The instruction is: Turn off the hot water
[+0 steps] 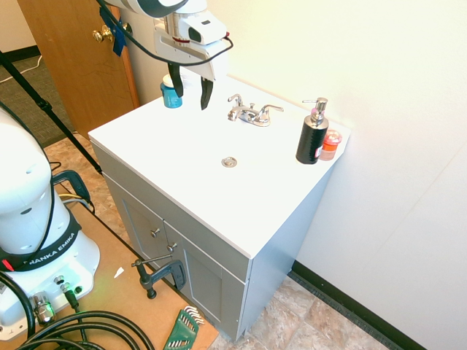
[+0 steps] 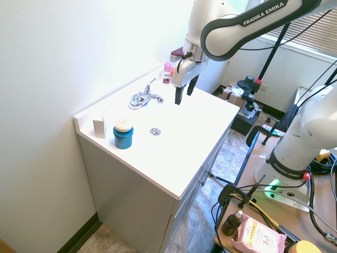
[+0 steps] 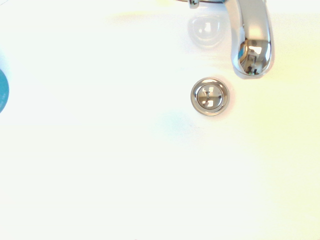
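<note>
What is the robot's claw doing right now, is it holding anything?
Gripper: open, holding nothing, hanging above the white sink top, not touching the hot water handle.

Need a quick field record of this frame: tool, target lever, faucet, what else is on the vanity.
tool: tool open, above the sink, left of the faucet, touching nothing
target: hot water lever, left wing of faucet, untouched
drain: drain in front of the spout
left of faucet: blue jar
right of faucet: black soap dispenser, pink container
</note>
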Controlling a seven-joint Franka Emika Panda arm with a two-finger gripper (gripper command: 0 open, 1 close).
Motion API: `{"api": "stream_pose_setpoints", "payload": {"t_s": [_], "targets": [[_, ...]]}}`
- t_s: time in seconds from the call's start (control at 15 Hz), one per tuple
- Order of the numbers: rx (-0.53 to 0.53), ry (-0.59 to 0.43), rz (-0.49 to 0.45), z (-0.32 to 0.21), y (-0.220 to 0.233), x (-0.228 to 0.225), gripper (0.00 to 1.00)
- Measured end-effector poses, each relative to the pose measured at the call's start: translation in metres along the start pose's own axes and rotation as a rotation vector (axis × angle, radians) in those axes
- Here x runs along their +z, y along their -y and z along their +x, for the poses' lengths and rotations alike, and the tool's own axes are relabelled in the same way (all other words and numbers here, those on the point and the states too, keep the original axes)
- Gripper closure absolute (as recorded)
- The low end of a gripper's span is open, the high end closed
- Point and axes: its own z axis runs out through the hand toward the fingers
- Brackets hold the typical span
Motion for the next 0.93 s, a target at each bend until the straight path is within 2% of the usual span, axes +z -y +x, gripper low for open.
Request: {"api": "stream_pose_setpoints", "payload": {"t_s": [0.2, 0.47, 0.6, 0.73, 0.93], "targets": [[0.011, -0.035, -0.014, 0.001, 0.002, 0.001, 0.0], [0.073, -0.242, -0.046, 0.015, 0.039, 0.026, 0.0], [0.138, -0.322, -0.055, 0.036, 0.06, 0.035, 0.0], [0.191, -0.368, -0.035, 0.053, 0.086, 0.037, 0.0], [0.216, -0.42, -0.045, 0.063, 0.109, 0.044, 0.0]]}}
